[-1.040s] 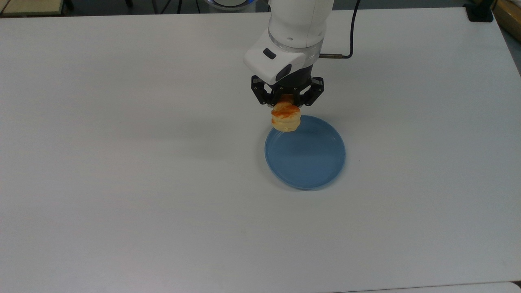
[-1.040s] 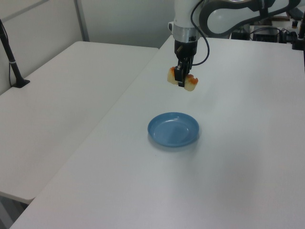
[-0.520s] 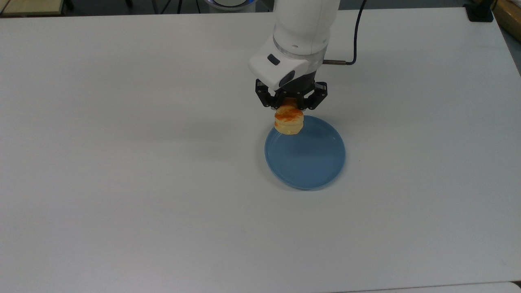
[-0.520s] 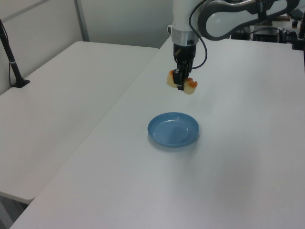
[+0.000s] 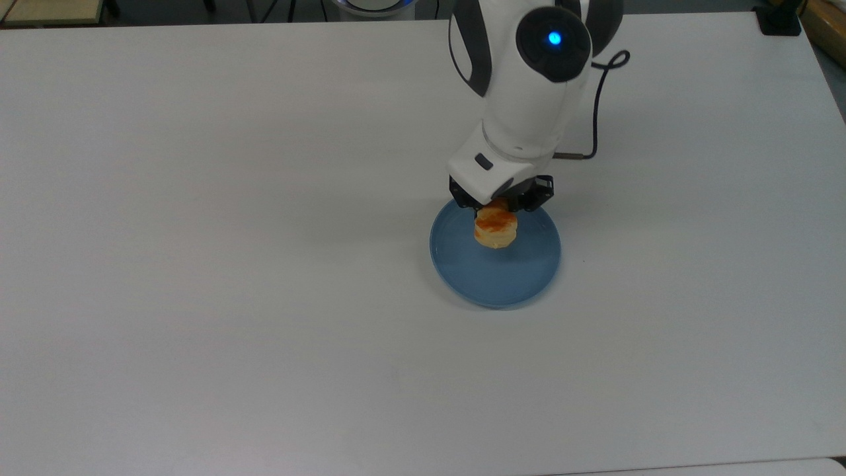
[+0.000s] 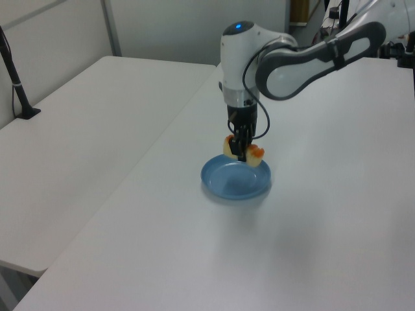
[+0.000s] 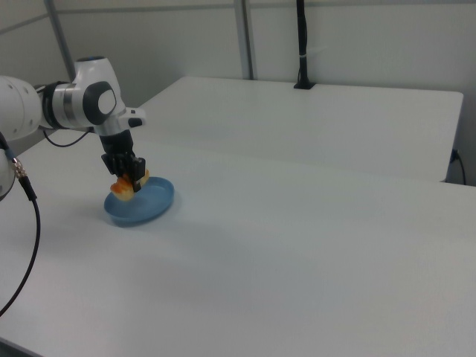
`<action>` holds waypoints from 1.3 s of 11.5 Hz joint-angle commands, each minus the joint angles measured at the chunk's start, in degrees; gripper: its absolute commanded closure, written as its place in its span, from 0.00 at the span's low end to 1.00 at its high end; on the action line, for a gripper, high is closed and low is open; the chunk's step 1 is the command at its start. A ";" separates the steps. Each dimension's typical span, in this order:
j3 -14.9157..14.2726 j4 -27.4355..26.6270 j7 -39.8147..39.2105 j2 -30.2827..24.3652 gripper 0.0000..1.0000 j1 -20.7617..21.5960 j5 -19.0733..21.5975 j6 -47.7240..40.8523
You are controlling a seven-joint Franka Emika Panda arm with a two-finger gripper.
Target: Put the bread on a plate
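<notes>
The claw [image 6: 242,153] grips the bread [image 5: 496,228] over the plate [image 5: 522,281], seemingly just above it; bare white table [image 5: 231,264] around.

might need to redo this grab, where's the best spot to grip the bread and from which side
Grip the bread across its narrow middle, coming straight down from above. It is a small oblong loaf, so both ends stick out either side of the gripper, as the left view shows. That is how it is held now, shut on the middle, above the plate. A top-down grip would probably stay balanced.
</notes>
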 commanded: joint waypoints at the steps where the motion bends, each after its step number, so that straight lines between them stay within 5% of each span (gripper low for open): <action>1: -0.44 2.00 4.85 3.19 0.51 1.44 -1.36 2.42; 5: -0.70 1.92 6.98 4.69 0.00 1.79 -1.80 4.20; 9: -0.79 1.65 6.89 3.56 0.00 1.79 -2.77 3.59; 15: -0.53 -0.10 3.39 -10.66 0.00 -2.24 -3.48 -7.02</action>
